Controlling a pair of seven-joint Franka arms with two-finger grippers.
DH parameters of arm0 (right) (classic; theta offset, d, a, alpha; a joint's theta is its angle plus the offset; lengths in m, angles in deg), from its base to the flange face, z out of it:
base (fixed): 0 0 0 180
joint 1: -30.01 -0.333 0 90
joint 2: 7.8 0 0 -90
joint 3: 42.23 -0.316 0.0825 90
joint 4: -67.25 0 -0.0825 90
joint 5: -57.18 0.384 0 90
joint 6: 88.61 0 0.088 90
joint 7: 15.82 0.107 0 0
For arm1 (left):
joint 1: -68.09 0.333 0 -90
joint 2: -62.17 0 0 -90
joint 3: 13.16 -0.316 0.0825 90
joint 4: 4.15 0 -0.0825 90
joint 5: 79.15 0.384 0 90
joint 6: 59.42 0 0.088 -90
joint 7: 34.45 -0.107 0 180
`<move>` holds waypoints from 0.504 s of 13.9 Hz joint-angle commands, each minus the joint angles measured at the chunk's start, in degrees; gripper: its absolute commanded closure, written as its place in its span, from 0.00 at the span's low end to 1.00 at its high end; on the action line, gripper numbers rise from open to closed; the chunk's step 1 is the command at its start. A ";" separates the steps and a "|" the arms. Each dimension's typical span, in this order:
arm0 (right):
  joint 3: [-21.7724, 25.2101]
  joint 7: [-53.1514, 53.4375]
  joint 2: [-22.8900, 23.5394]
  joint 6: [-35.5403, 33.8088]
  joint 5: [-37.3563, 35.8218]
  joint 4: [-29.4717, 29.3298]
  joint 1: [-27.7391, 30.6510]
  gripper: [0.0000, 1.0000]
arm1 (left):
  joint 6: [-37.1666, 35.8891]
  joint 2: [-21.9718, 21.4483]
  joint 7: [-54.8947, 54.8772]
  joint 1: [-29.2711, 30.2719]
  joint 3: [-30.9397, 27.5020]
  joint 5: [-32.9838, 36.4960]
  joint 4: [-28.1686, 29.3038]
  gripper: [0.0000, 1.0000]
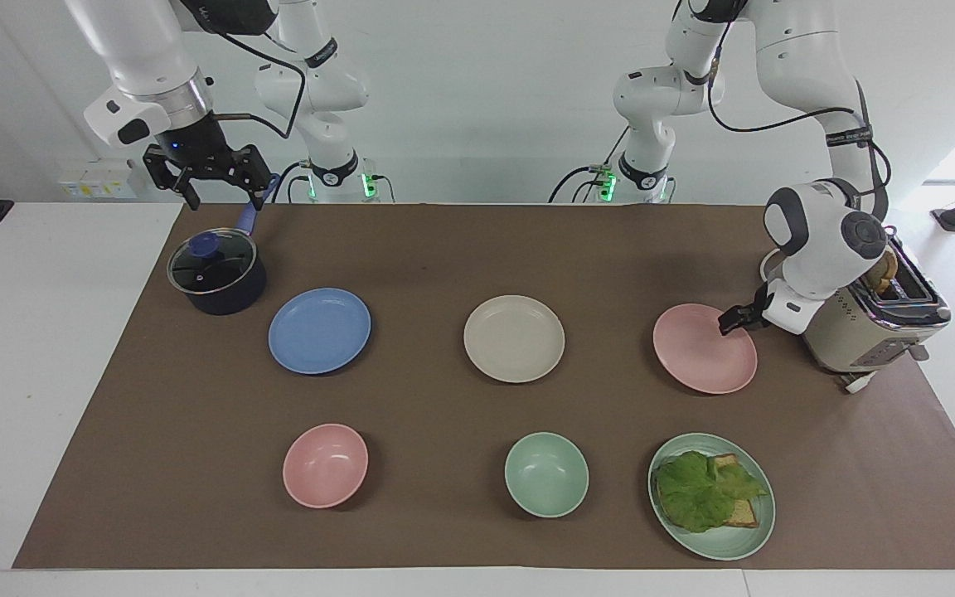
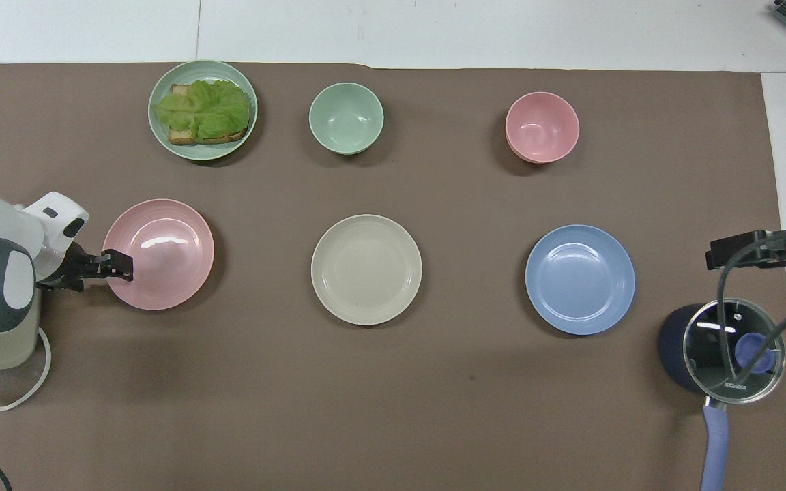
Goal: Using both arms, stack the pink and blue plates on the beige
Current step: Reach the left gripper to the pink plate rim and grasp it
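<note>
The pale pink plate (image 1: 705,355) (image 2: 164,256) lies flat on the brown mat beside the toaster, toward the left arm's end. My left gripper (image 1: 730,322) (image 2: 119,265) is low at that plate's rim, on the toaster's side. The beige plate (image 1: 514,338) (image 2: 366,269) sits in the middle of the mat. Toward the right arm's end lies the blue plate (image 1: 319,330) (image 2: 580,279). My right gripper (image 1: 220,189) (image 2: 748,249) hangs open and empty in the air near the pot, where that arm waits.
A beige toaster (image 1: 859,332) with bread in its slot stands by the left arm. A lidded dark pot (image 1: 216,278) sits near the blue plate. Farther from the robots are a pink bowl (image 1: 325,464), a green bowl (image 1: 545,474) and a green plate (image 1: 726,543) with lettuce and toast.
</note>
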 commanded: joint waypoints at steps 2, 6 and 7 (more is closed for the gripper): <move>-0.26 0.29 -1.46 1.26 1.28 1.83 0.60 0.00 | 0.92 -1.71 0.92 0.10 0.75 0.21 1.64 0.93; -0.26 0.29 -1.46 1.26 1.28 1.92 0.60 0.00 | -0.74 -1.80 0.66 0.10 0.83 0.21 1.29 1.00; -0.26 0.29 -1.54 1.26 1.28 1.92 0.60 0.00 | -2.49 -1.71 0.58 0.10 0.83 0.21 0.42 1.00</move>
